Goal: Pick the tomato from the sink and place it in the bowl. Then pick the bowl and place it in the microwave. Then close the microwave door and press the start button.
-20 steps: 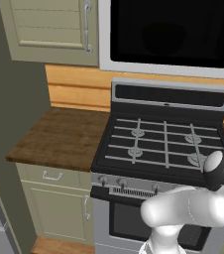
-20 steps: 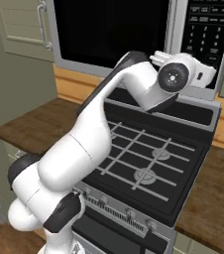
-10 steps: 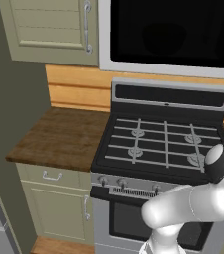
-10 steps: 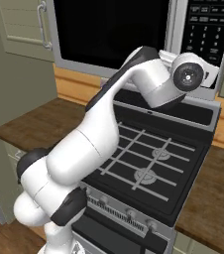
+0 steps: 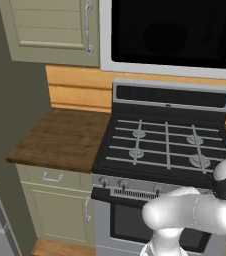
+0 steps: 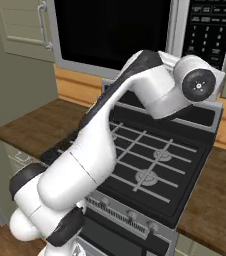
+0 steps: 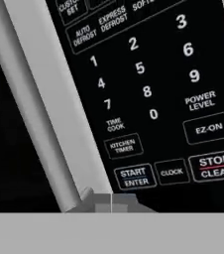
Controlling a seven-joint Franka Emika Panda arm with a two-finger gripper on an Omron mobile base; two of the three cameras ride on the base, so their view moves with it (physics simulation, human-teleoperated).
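Observation:
The microwave door (image 5: 170, 30) is shut against the microwave (image 6: 175, 47), and its black window (image 6: 110, 35) faces the room. Its long bar handle (image 7: 44, 99) runs beside the dark button panel (image 7: 148, 89). My gripper (image 7: 110, 202) is shut and empty. Its tips sit just below and left of the START ENTER button (image 7: 134, 177), very close to the panel. In the right base view the hand (image 6: 199, 85) is raised under the button panel (image 6: 210, 25). The bowl shows faintly through the microwave window, the tomato is hidden, and the sink is out of view.
A black-topped stove (image 5: 165, 145) with grates stands directly under the microwave. Wooden counter (image 5: 60, 135) lies to its left, and more counter (image 6: 215, 195) to its right. A green cabinet door (image 5: 50, 30) hangs left of the microwave.
The hand has moved right and slightly down along the microwave front, toward the button panel. The gripper has stayed shut.

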